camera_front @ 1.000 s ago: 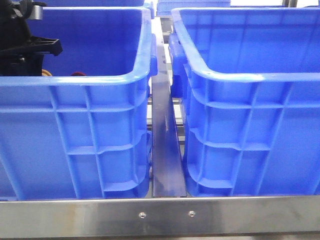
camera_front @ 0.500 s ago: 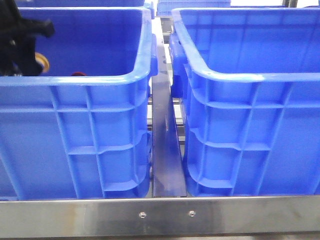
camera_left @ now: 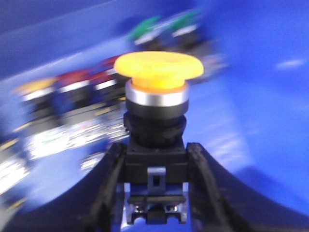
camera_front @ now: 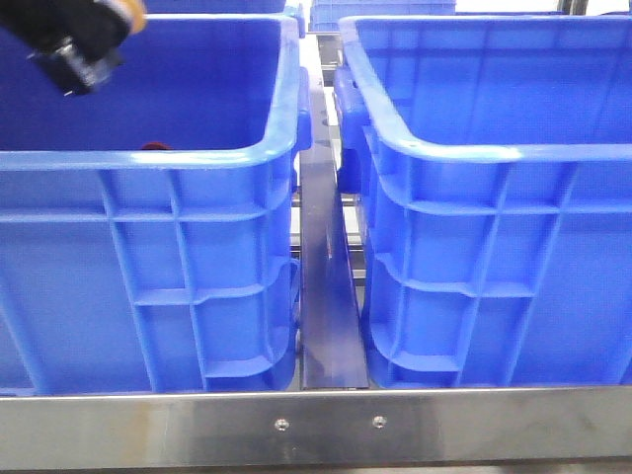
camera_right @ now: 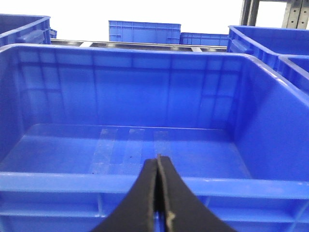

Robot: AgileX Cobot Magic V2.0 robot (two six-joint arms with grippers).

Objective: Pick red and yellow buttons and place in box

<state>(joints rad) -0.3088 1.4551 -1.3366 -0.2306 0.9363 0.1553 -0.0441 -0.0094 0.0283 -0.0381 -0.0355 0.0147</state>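
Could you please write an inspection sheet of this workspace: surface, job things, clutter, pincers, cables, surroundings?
Surface: steel frame rail in front.
Job things: yellow button gripped by its black base; left gripper holds it above the left crate; right crate looks empty.
Clutter: blurred red, yellow and green buttons on the left crate floor.
Pincers: left pincer shut on the yellow button; right pincer shut, empty.
Cables: nothing seen.
Surroundings: more blue crates behind.

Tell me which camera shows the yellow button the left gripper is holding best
The left wrist view: the yellow button fills the middle, its dark body clamped between the left gripper fingers, slightly blurred. The front view shows only a sliver of its orange-yellow cap at the top edge. The right wrist view doesn't show it.
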